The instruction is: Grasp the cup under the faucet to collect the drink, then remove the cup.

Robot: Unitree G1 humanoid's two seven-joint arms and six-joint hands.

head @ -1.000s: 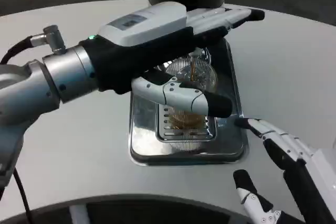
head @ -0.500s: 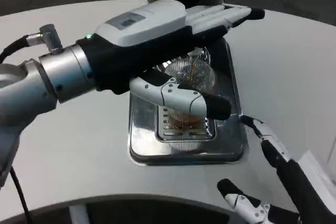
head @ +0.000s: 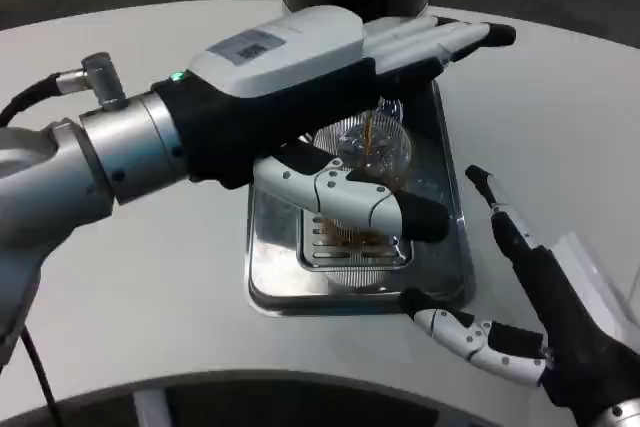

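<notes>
I see my left hand (head: 330, 97) reaching across the metal drip tray (head: 270, 287), its fingers spread above the clear cup (head: 372, 162), which stands on the grate under a thin brown stream. The hand covers most of the cup. My right hand (head: 530, 322) is moving beside the tray, fingers spread, holding nothing.

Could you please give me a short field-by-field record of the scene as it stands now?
surface: white table
tray: metal drip tray with a slotted grate
cup: clear cup on the grate, brown drink inside
stream: thin brown stream falling into the cup
left hand: left hand open above the cup
right hand: right hand beside the tray's right edge, fingers apart, holding nothing
</notes>
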